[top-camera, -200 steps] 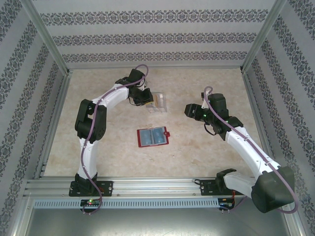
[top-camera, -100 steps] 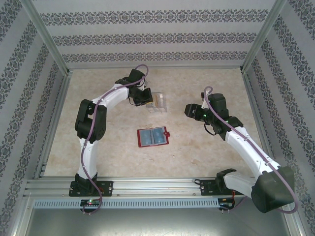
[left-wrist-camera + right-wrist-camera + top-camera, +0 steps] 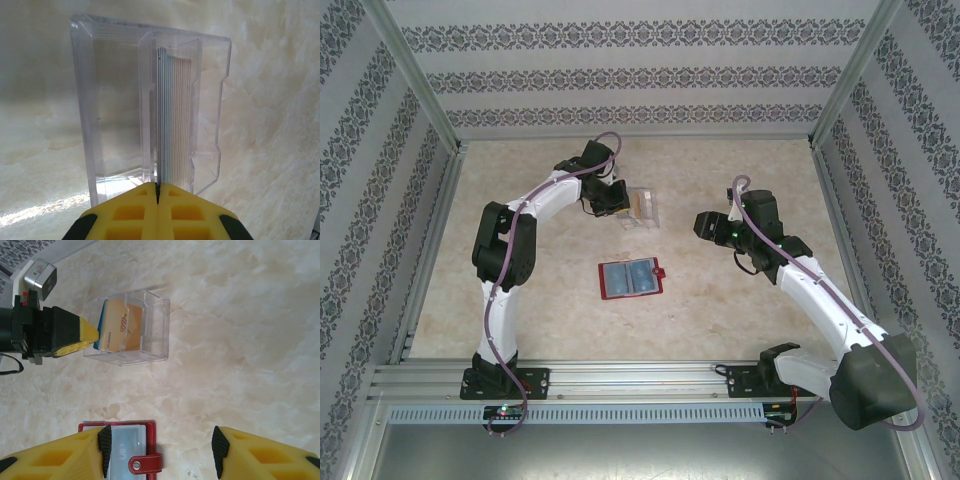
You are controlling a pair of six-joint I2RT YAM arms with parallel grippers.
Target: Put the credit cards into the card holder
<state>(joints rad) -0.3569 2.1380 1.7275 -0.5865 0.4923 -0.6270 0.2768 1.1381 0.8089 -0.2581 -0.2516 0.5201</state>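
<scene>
Left gripper (image 3: 157,194) pinched shut on edge of blue credit card (image 3: 101,324), outermost of credit cards (image 3: 174,115) upright in clear case (image 3: 115,115). Clean draw needs straight, slow pull; neighbours, case may drag. Right gripper (image 3: 161,447) wide, empty, over bare table beside open card holder (image 3: 631,279).

My worktop (image 3: 740,320) is a pale beige, marble-patterned surface, evenly lit with soft sheen. Walls (image 3: 620,70) papered in white with dark ornamental bands enclose me on three sides, framed by aluminium posts (image 3: 415,75). A slotted metal rail (image 3: 620,378) runs along the near edge.
</scene>
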